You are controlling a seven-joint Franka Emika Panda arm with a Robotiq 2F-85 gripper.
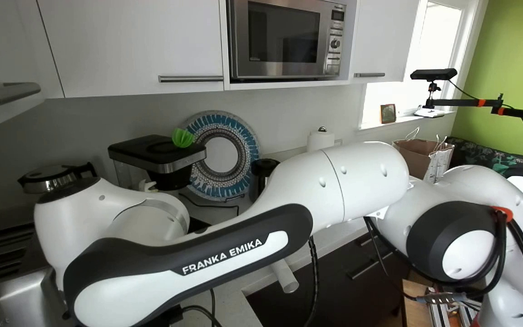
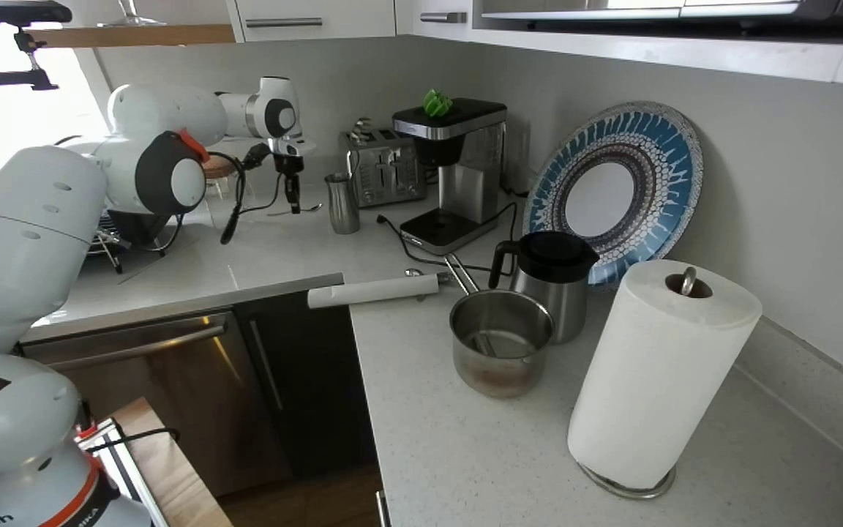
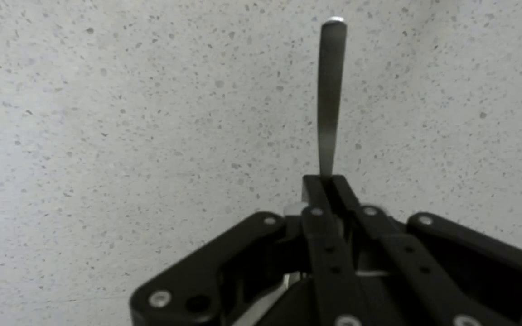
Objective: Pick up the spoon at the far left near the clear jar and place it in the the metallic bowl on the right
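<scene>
Spoon (image 3: 331, 90) points lengthwise ahead from between 2 fingers (image 3: 317, 199), closed on it; whether it clears the worktop (image 3: 152, 136) is unclear.

Bright window (image 1: 439, 38) beside green wall (image 1: 513, 59)

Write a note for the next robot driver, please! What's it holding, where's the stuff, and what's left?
End effector: shut on the handle of the spoon.
Spoon: left of the steel pitcher in an exterior view; can't tell if it's lifted.
Steel saucepan, probably the "metallic bowl": near the paper towel roll.
Done: spoon gripped.
Left: carry it to the saucepan, lower it in, let go.
</scene>
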